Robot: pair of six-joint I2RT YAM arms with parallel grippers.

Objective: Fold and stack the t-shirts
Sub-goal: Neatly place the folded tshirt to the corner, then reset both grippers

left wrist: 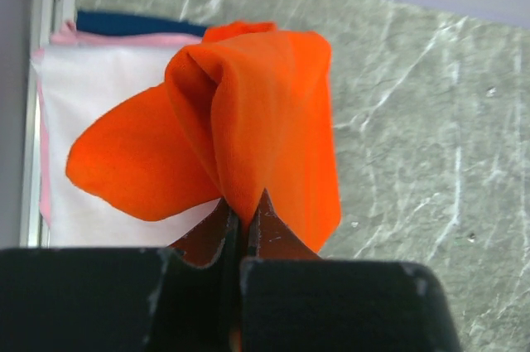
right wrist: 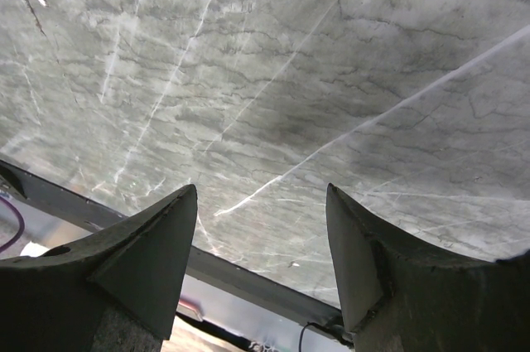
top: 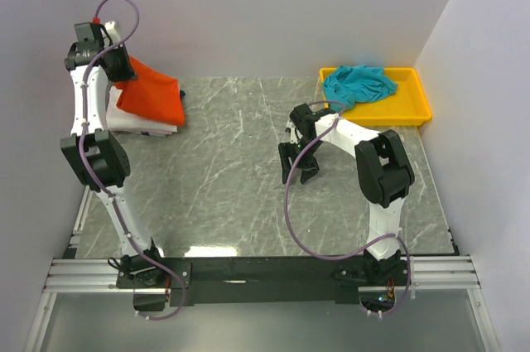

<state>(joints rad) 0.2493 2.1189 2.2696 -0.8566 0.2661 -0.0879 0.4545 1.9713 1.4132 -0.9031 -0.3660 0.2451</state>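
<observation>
An orange-red t-shirt (top: 151, 94) hangs folded from my left gripper (top: 116, 70) at the table's far left, above a stack of folded shirts with a white t-shirt (top: 137, 122) on top. In the left wrist view the left gripper (left wrist: 245, 203) is shut on a bunched edge of the orange-red t-shirt (left wrist: 248, 120), and the white t-shirt (left wrist: 91, 87) lies under it. A crumpled teal t-shirt (top: 358, 84) lies in the yellow tray (top: 411, 106). My right gripper (top: 299, 171) stands open over bare table near the middle. Nothing sits between the right gripper's (right wrist: 262, 203) fingers.
The folded stack also shows a pink edge (left wrist: 124, 38) and a dark blue edge (left wrist: 137, 23) beneath the white one. White walls close the table on the left, back and right. The grey marble tabletop (top: 232, 161) spans the middle.
</observation>
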